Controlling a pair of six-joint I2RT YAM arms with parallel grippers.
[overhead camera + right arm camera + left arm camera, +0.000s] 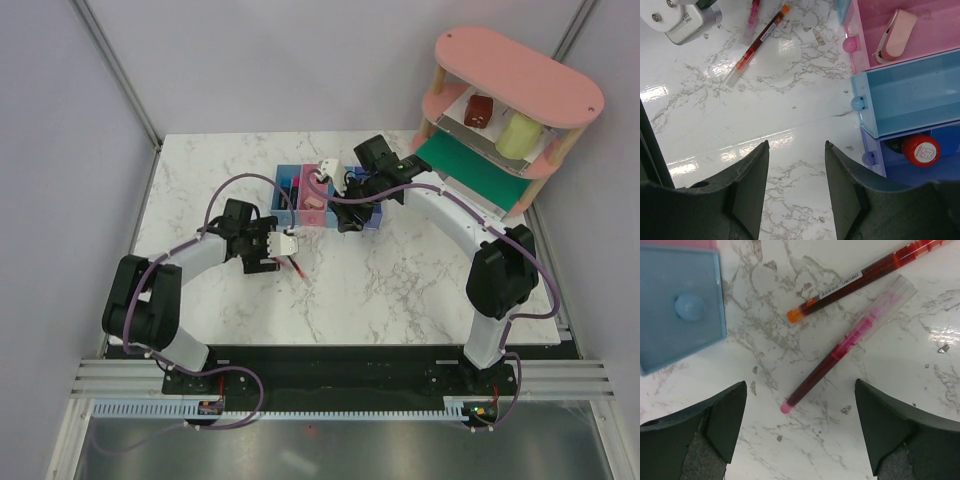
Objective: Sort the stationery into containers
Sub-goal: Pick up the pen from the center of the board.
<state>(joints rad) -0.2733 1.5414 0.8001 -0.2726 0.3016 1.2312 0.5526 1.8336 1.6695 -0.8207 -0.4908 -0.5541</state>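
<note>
Two thin red pens lie side by side on the marble, one with an orange end (860, 282) and one with a pink end (840, 352). My left gripper (800, 385) hangs open just short of the pink end, touching neither pen. The containers (330, 195) stand in a row behind it. My right gripper (796, 145) is open and empty over bare marble beside the bins. The pink bin (940, 60) holds a pinkish clip-shaped piece (895, 35). The light blue bin (910, 95) looks empty. The darker blue bin (875, 145) holds a red-capped round piece (921, 149).
A pink oval two-tier shelf (515, 95) stands at the back right with a brown block (478, 110) and a pale green cylinder (518, 133) on it, and a green sheet (470, 170) below. Grey walls close in the table on the left and at the back.
</note>
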